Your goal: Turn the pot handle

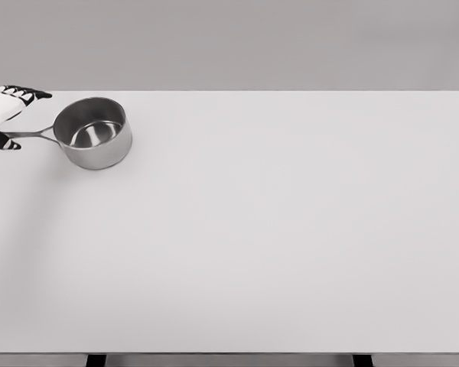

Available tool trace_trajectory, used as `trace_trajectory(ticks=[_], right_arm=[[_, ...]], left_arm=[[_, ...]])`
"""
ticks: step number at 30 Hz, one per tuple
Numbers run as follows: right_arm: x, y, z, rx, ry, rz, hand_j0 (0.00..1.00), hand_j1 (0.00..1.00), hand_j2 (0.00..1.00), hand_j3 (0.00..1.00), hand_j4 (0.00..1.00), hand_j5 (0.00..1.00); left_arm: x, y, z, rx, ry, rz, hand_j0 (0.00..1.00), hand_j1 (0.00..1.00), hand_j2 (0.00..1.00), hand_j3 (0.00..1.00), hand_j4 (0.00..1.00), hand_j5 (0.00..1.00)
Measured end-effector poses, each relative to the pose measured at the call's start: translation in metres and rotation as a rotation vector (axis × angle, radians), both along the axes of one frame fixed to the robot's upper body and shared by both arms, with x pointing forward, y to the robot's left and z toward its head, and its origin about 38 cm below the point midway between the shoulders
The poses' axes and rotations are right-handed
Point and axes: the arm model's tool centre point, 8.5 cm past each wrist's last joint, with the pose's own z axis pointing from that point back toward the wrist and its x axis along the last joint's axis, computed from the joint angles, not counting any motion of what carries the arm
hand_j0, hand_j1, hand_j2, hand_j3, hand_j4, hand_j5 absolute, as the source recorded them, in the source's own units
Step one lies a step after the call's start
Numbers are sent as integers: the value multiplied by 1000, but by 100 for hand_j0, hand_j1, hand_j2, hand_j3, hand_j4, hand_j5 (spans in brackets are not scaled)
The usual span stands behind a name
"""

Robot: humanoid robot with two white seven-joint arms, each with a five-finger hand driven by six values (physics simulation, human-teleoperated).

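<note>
At the far left edge of the head view, the left hand point(4, 115) enters the frame, its black-tipped fingers point(30, 94) spread above and a thumb below the end of the pot handle point(32, 134); whether it actually grips the handle cannot be told. From there the thin handle runs right to the steel saucepan point(94, 132), which stands upright and empty near the far left corner of the white tabletop point(291, 229).

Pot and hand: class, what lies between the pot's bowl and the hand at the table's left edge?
In the head view, only the pot's handle spans from the pot to the left hand, over the table.
</note>
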Motion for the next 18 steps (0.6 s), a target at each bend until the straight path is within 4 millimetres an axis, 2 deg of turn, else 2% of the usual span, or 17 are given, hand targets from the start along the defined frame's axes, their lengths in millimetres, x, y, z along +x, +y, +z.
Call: trace_trajectory(ticks=[18], right_arm=[[0, 0, 0, 0, 0, 0, 100, 100, 100, 100, 100, 100]], left_arm=[[13, -1, -4, -52, 13, 42, 100, 100, 100, 100, 100, 100]])
